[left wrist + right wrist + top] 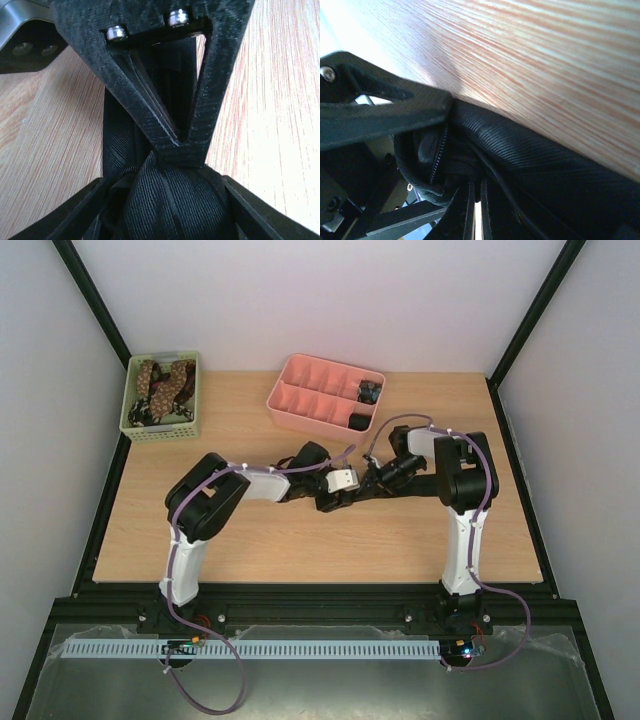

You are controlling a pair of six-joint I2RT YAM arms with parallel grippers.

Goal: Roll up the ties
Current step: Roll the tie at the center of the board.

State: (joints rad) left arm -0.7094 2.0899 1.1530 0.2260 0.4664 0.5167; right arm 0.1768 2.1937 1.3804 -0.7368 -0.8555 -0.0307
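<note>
Both arms meet mid-table [250, 540]. We note black tie [170, 200] bunched into coil there, flat tail running away across wood. Left gripper [170, 212]: fingers [75, 215] narrowed onto coil, touching both flanks. Right gripper [368, 480] pressed against same fabric from opposite side; its opening we cannot tell, cloth fills wrist view. Two dark rolled ties [359, 421] sit in right-end compartments of pink tray [310, 423]. Brown spotted ties [165, 380] heaped in green basket [160, 430], far-left corner.
</note>
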